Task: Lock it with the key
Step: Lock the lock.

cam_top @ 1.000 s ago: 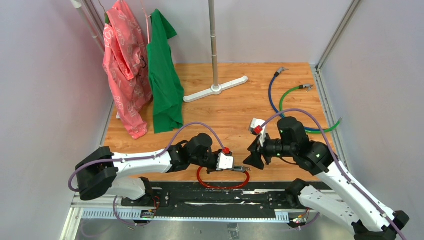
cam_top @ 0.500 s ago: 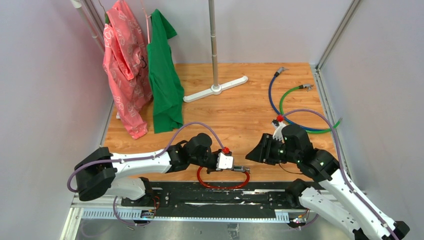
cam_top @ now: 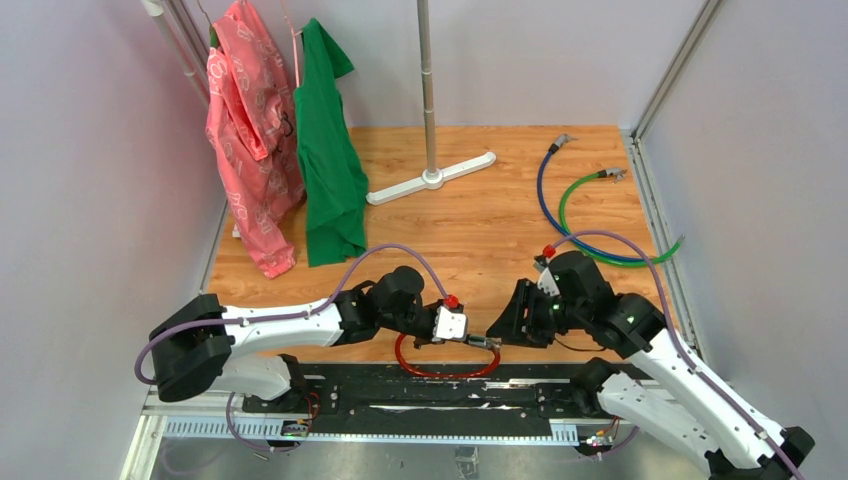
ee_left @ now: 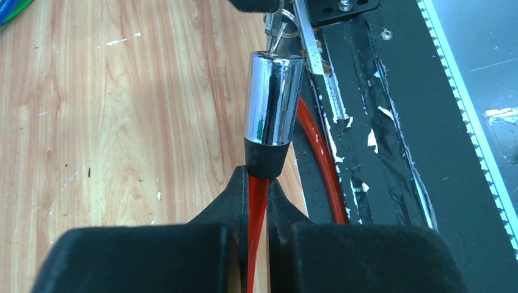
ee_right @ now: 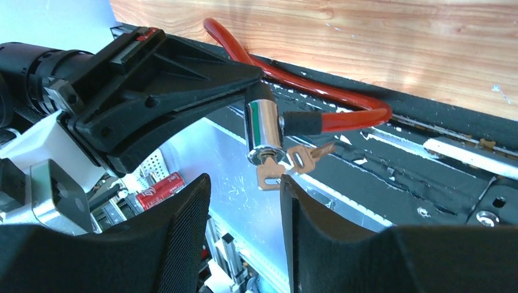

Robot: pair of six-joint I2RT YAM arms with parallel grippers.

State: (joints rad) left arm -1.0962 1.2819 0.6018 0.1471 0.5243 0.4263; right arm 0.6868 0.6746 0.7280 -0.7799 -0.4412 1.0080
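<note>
The key point(ee_right: 267, 177) is a tiny flat piece of brass-coloured metal. It sits in the end of a smooth chrome lock cylinder point(ee_right: 264, 131) at the near edge of the wooden table point(cam_top: 470, 230). Its long axis follows the cylinder and points right. The left gripper point(ee_left: 258, 190) pinches the glossy red cable point(ee_left: 317, 159) behind the lock's black collar. The right gripper point(ee_right: 244, 183) has its jaws apart, with the key just off its tips.
</note>
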